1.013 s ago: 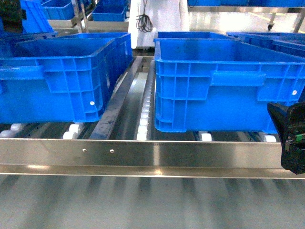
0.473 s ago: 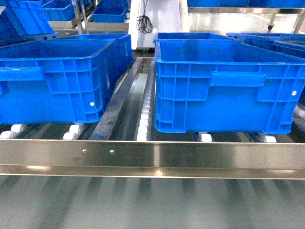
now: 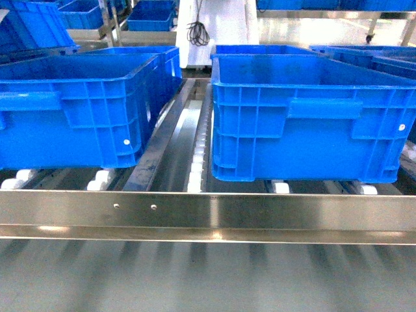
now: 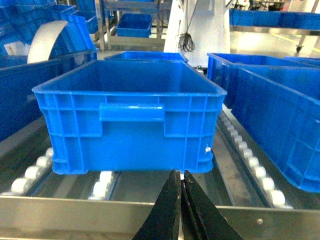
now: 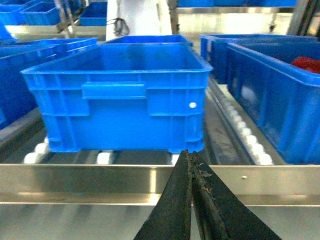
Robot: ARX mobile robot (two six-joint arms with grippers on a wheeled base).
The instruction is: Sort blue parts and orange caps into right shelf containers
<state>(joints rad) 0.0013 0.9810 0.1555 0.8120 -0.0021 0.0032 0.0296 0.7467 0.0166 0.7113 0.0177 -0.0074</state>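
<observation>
In the head view, two large bright blue ribbed plastic crates are seen standing on a roller shelf behind a brushed steel front rail [image 3: 208,211]: the left crate [image 3: 78,110] and the right crate [image 3: 305,120], with a bare lane of white rollers [image 3: 195,166] between them. More blue crates are ranked behind. Neither arm is visible here, and no small blue block or orange cap is shown anywhere on the shelf or in front of it.

In the left wrist view, the left gripper [image 4: 181,200] is seen at the bottom edge, its dark jaws pressed together with nothing between them. It is pointed at the handle face of a blue crate [image 4: 130,115] whose visible interior is empty.

In the right wrist view, the right gripper [image 5: 192,195] is likewise clenched and empty, held just in front of the steel rail and aimed at the near right corner of another blue crate [image 5: 120,95]. That crate's visible interior is also bare. Something red [image 5: 306,63] lies in the neighbouring crate to the right; it cannot be identified.

No part is carried, so the moment is judged to fall between deliveries: the containers are faced, but nothing is in hand to be dropped. The next move is judged to call for the blue parts and orange caps to be found outside these views, and for one pair of jaws to be released before a pick is attempted.
</observation>
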